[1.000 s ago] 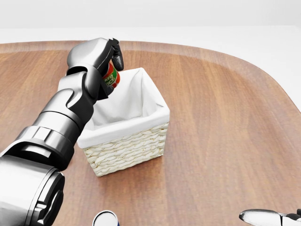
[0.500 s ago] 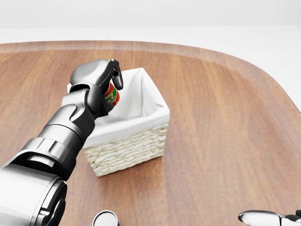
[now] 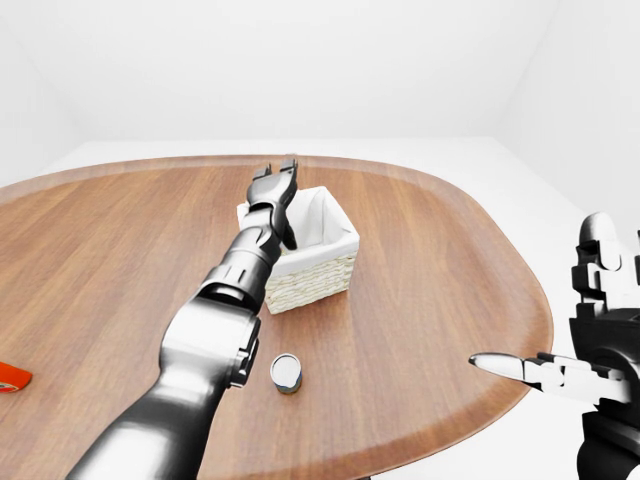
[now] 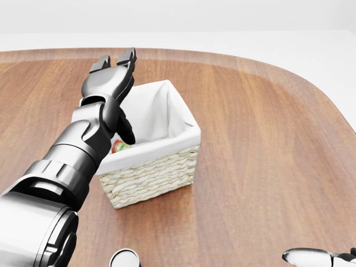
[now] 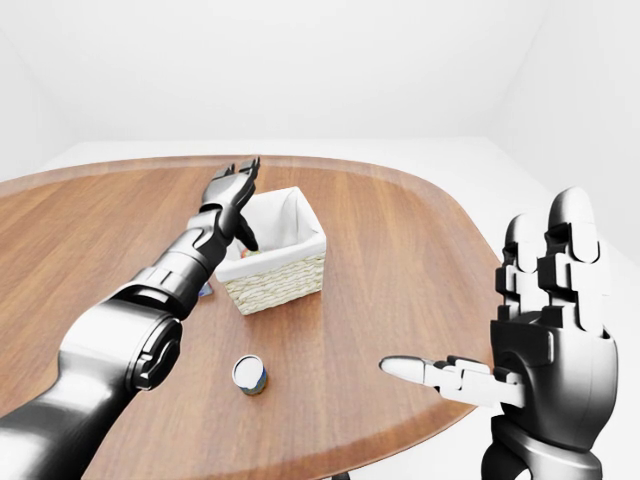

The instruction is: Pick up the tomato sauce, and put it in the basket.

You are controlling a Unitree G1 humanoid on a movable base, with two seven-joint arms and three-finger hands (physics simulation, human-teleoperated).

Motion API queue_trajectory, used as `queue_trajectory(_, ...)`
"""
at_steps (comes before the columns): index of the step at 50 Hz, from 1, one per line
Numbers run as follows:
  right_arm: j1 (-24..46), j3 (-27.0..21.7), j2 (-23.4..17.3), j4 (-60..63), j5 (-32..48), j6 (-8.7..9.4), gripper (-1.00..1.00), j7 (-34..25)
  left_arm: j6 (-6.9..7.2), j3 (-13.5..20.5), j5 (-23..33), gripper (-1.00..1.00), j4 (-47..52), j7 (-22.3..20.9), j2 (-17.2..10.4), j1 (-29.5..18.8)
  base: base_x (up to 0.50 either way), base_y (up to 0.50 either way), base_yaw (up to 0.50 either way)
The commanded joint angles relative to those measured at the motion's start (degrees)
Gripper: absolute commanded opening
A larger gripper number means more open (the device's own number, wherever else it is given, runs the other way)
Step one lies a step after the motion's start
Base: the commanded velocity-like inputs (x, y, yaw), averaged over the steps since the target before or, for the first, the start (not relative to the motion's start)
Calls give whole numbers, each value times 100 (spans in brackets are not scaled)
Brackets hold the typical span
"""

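Observation:
The tomato sauce can (image 4: 118,147), red and green, lies inside the white-lined wicker basket (image 4: 167,161), low at its left side and partly hidden by my left arm. My left hand (image 4: 114,65) is open above the basket's left rim, fingers spread and pointing up the view, empty. My right hand (image 5: 545,330) is open with fingers upright, at the right of the right-eye view, off the table's edge and far from the basket.
A small round can (image 3: 286,372) stands on the wooden table (image 4: 261,144) below the basket. A red object (image 3: 12,376) lies at the left edge of the left-eye view. The table's rounded edge runs along the right.
My left hand opened and let go of the tomato sauce can, which dropped into the basket. The hand's fingers now spread upward above the rim.

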State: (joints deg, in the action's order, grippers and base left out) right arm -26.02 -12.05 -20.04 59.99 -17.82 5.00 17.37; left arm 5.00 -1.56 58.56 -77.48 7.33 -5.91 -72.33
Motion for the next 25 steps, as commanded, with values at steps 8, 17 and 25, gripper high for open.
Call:
queue_trajectory(8,-11,-20,-70,0,-58,0,100,59,0,6,34,100,-10,-31,-50,25,0,0,0)
queue_trajectory(17,-14,12,-88,0,-36,0,100,82,0,24,17,100,-7,4,-71,18,0,0,0)
queue_trajectory(25,-38,20,-75,0,-29,0,100,75,0,22,27,100,-10,8,-61,36,0,0,0)
